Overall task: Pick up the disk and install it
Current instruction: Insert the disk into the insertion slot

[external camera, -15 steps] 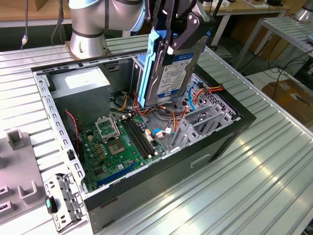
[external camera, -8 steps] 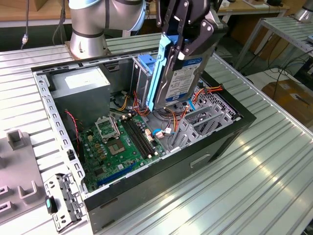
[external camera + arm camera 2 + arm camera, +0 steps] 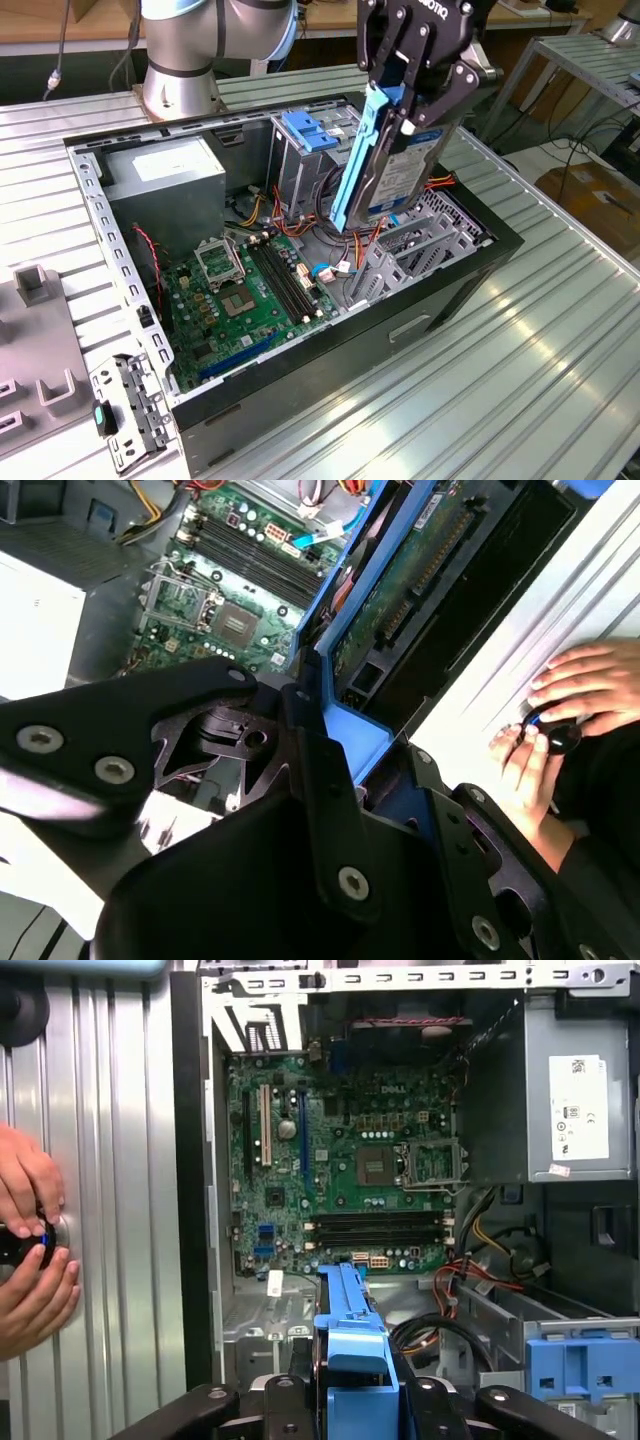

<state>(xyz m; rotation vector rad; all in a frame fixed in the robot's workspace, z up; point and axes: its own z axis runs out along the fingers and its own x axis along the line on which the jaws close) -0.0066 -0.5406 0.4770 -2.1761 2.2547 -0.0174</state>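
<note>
The disk [image 3: 405, 165], a silver drive with a white and blue label and blue side rails, hangs tilted on edge above the open computer case [image 3: 330, 375]. My gripper [image 3: 408, 100] is shut on its upper end. In the second wrist view the disk's green circuit underside [image 3: 415, 565] and blue rail run away from the gripper [image 3: 335, 745]. The first wrist view has the blue rail [image 3: 345, 1315] edge-on between the black fingers [image 3: 285, 1400]. Below the disk lie cables and the case's metal brackets, with the drive cage [image 3: 300, 165] just to the exterior view's left.
Inside the case are the green motherboard [image 3: 250, 290], the grey power supply [image 3: 165, 175] and the cage's blue latch [image 3: 308, 130]. A person's hands [image 3: 30, 1225] rest on the ribbed metal table beside the case. A loose bracket [image 3: 125, 410] lies at the exterior view's left.
</note>
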